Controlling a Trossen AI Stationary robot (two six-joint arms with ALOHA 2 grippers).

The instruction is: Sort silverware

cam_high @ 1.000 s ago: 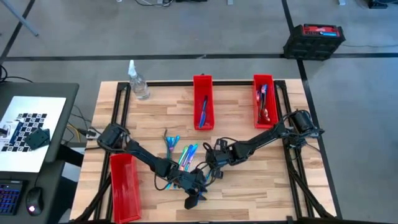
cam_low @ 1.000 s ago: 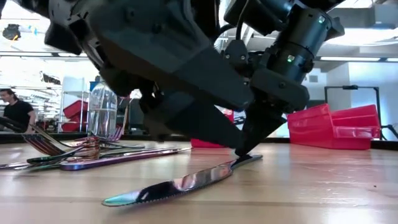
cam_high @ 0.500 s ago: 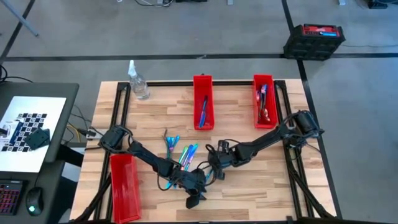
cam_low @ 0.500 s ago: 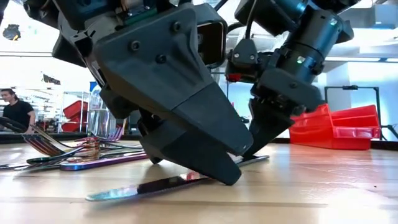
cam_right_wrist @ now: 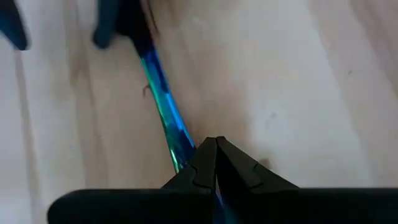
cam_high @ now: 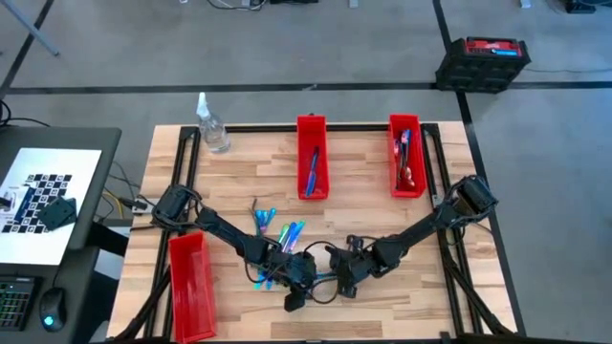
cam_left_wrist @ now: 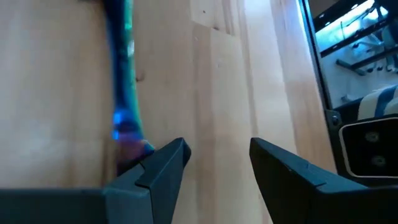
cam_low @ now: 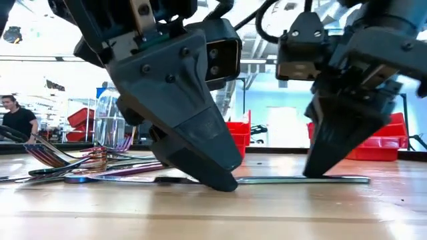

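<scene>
Iridescent knife (cam_low: 293, 179): flat on the counter (cam_high: 382, 191) near its front edge.
Right gripper (cam_right_wrist: 214, 149): jaws clenched on the knife's end.
Left gripper (cam_left_wrist: 214, 152): jaws released, beside the knife.
Loose silverware (cam_high: 277, 234): just behind.
Red bins (cam_high: 312, 158): back edge, holding pieces.

left gripper (cam_high: 295, 298): jaws apart, tips at the wood; bare table (cam_left_wrist: 217, 93) in the gap and ahead of it.
beside left jaws: knife (cam_low: 293, 179) flat on the wood, just outside one finger.
right gripper (cam_high: 346, 284): fingers pressed together at the knife's other end, no gap between them.
between grippers: knife only, low and flat.
behind left jaws: silverware pile (cam_high: 277, 237), close.
far from jaws: two red bins (cam_high: 312, 168) and bottle (cam_high: 212, 125) at the back edge; third bin (cam_high: 192, 287) at the left front.
</scene>
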